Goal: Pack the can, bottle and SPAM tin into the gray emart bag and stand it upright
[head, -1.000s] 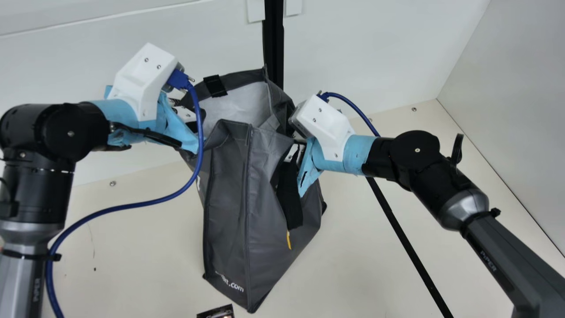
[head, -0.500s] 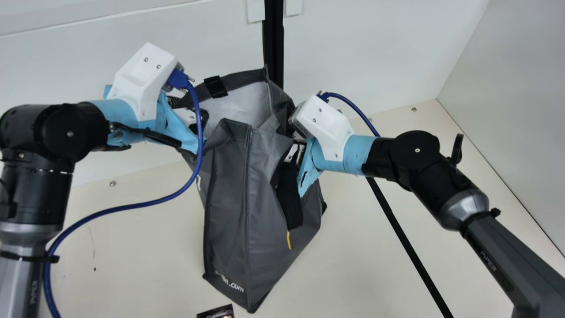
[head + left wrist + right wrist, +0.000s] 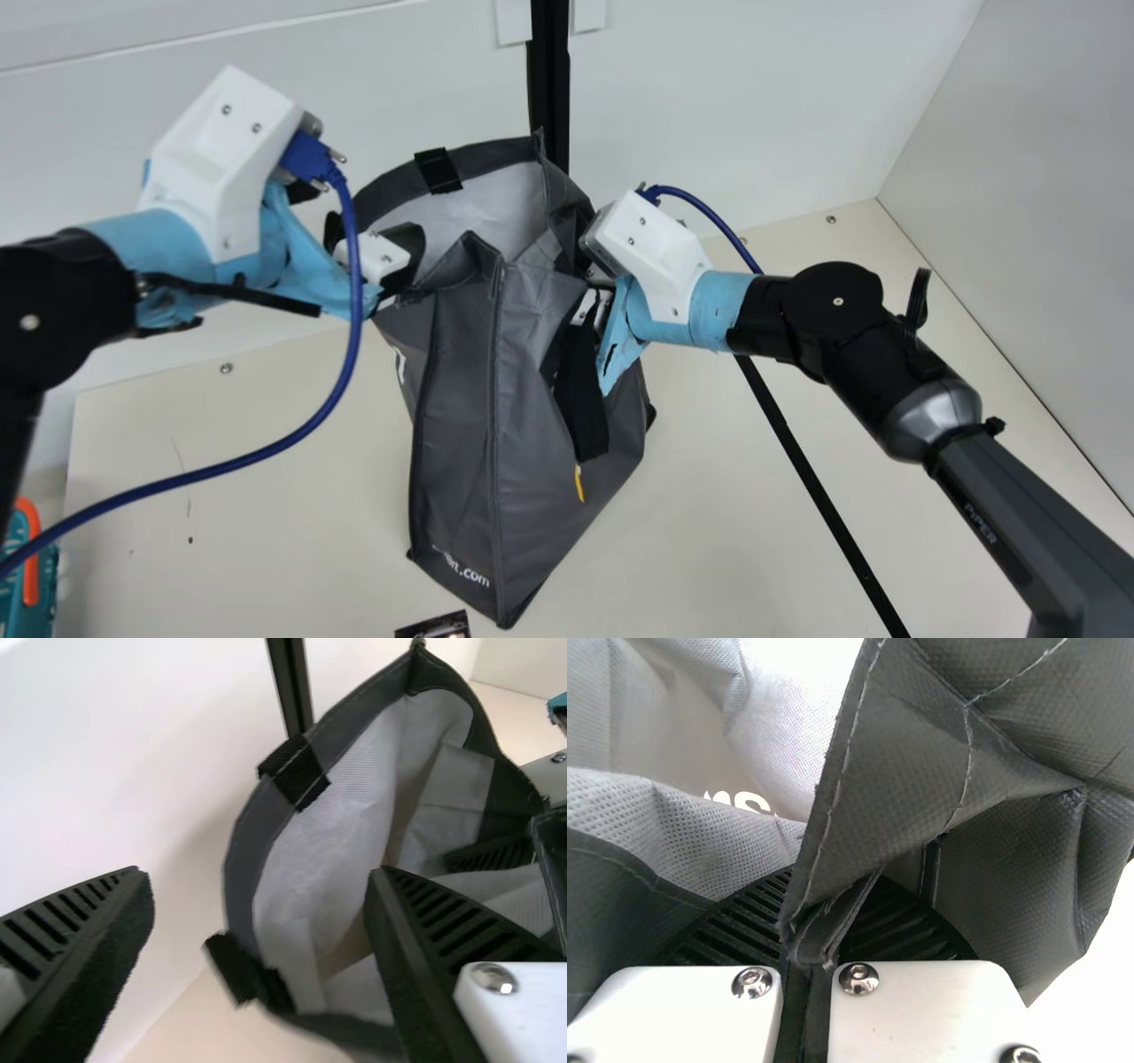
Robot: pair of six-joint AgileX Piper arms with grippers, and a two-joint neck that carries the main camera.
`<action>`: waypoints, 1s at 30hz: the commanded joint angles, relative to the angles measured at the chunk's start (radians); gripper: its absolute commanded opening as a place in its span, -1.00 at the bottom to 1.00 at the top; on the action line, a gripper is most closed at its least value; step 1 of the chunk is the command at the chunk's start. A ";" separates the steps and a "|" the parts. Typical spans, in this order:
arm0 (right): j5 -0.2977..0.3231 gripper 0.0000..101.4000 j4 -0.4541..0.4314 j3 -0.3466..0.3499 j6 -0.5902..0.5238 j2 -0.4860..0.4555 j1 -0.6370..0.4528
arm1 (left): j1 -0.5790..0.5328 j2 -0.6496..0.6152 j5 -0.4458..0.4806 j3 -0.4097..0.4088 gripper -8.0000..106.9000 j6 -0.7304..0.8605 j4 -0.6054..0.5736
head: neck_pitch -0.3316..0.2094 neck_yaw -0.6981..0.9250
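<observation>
Placed between the two arms over the cream table (image 3: 292, 505), see the gray emart bag (image 3: 456, 372), upright or nearly so, with mouth open; clenched on a fold at the right of that mouth with the right gripper (image 3: 815, 930), beside the hanging black strap (image 3: 580, 408); released and spread wide at the left of the mouth with the left gripper (image 3: 257, 886), grasping nothing.

Judge the step as holding the bag up by one edge; expect the main danger in that one-sided grip, likely to twist the mouth or tip the base toward the bag's right if pulled; expect the soft left wall to sag inward for want of a second hold; beware of snagging the far rim (image 3: 483, 159) on an open finger during any retreat, so better to back off along the gap first; watch also the blue cable (image 3: 337, 408), looping just left of the bag, for catching on the cloth.

Mind the dark printed item (image 3: 434, 626) just beside the bag's near bottom corner, easily nudged by a swinging base; less to fear from the teal-and-orange object (image 3: 31, 567), well apart to the bag's left; cannot tell the contents deep inside, hence no sure guess at ballast against toppling on release.
</observation>
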 commanded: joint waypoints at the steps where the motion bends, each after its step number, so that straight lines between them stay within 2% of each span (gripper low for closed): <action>1: 0.000 -1.00 0.000 0.000 0.000 0.000 0.000 | 0.001 -0.050 -0.015 0.058 0.63 0.006 0.001 | -0.023 -0.001; 3: 0.000 -1.00 0.000 0.000 0.000 0.000 0.000 | 0.003 -0.084 -0.028 0.095 0.71 0.012 0.005 | -0.023 -0.001; 18: 0.000 -1.00 0.000 0.000 0.000 0.000 0.000 | 0.027 -0.304 -0.089 0.298 0.71 0.009 0.114 | -0.023 -0.001; 30: 0.000 -1.00 0.000 0.000 0.000 0.000 0.000 | 0.102 -0.465 -0.113 0.463 0.71 -0.070 0.204 | -0.023 -0.001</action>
